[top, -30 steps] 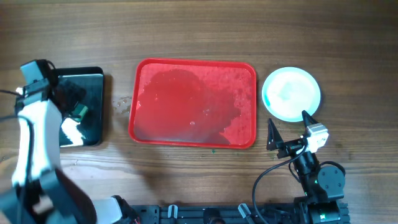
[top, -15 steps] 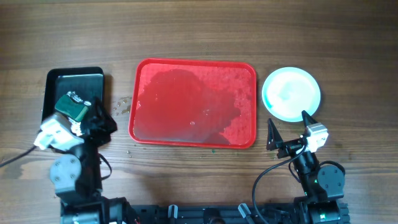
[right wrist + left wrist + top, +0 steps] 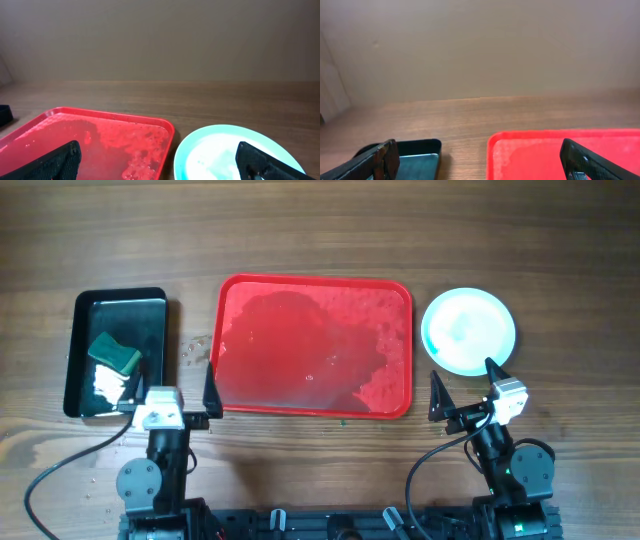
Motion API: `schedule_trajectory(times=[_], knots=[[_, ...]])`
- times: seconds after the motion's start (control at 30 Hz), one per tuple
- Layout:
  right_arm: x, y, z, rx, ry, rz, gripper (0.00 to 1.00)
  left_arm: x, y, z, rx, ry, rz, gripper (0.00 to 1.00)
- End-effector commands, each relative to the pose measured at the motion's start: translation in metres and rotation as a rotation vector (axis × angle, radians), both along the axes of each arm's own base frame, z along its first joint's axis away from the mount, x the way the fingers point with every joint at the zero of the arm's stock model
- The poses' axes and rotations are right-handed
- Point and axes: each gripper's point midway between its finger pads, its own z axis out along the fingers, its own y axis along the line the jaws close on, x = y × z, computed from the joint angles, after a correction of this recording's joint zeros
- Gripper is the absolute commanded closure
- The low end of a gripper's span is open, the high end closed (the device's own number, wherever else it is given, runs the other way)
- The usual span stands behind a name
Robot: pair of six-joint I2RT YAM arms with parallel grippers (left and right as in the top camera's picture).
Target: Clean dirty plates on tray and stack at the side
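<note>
We see our left gripper released, jaws wide apart, at 7 o'clock, between the small black rectangular tray holding a green sponge and the large red rectangular plastic tray, wet, at centre. Our right gripper, likewise released, sits at 5 o'clock just below the round pale aqua plate, which lies beside the red tray's 3 o'clock edge

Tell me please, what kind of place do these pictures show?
Probably a robot test bench set up for dishwashing practice, not a real kitchen. A bare wooden table stands before a plain wall; on it lie a wet red tray, a black tray with a green sponge, and a single plate beside.
</note>
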Motion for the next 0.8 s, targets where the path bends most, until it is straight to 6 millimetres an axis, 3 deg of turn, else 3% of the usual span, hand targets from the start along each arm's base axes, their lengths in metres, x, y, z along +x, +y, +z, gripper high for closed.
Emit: schedule_trajectory(times=[0.0,0.1,0.77], knots=[[-0.001,0.002,0.0,-0.018,-0.008,0.015,0.0,0.002,-0.004,-0.019,0.076,0.021,-0.019,0.0],[-0.001,0.002,0.0,-0.019,-0.008,0.015,0.0,0.003,-0.004,-0.047,0.055,0.105,-0.024,0.0],[-0.001,0.002,0.0,-0.018,-0.008,0.015,0.0,0.003,-0.004,-0.046,0.053,0.101,-0.024,0.0]])
